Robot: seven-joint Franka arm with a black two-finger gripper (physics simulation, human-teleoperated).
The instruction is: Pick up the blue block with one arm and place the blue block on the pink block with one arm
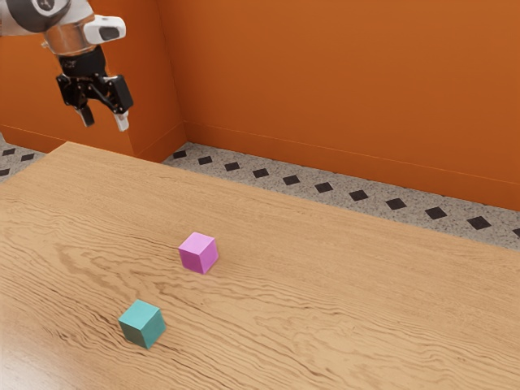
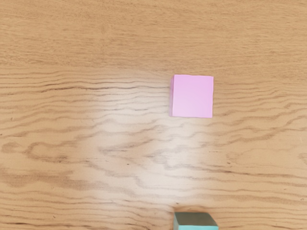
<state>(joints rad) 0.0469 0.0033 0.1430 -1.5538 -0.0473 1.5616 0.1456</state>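
A teal-blue block (image 1: 142,322) rests on the wooden table (image 1: 341,309) near its front edge, toward the exterior view's left. A pink block (image 1: 199,252) sits a short way behind it, slightly to the right, with a gap between the two. My gripper (image 1: 102,119) hangs high above the table's far left corner, well away from both blocks, its fingers apart and holding nothing. In the wrist view the pink block (image 2: 192,96) lies flat on the wood, and the top edge of the teal-blue block (image 2: 195,221) peeks in below it.
Orange walls (image 1: 341,73) stand behind the table, with a strip of speckled floor (image 1: 357,195) with dark diamonds between wall and table edge. Bare wood stretches across the exterior view's right.
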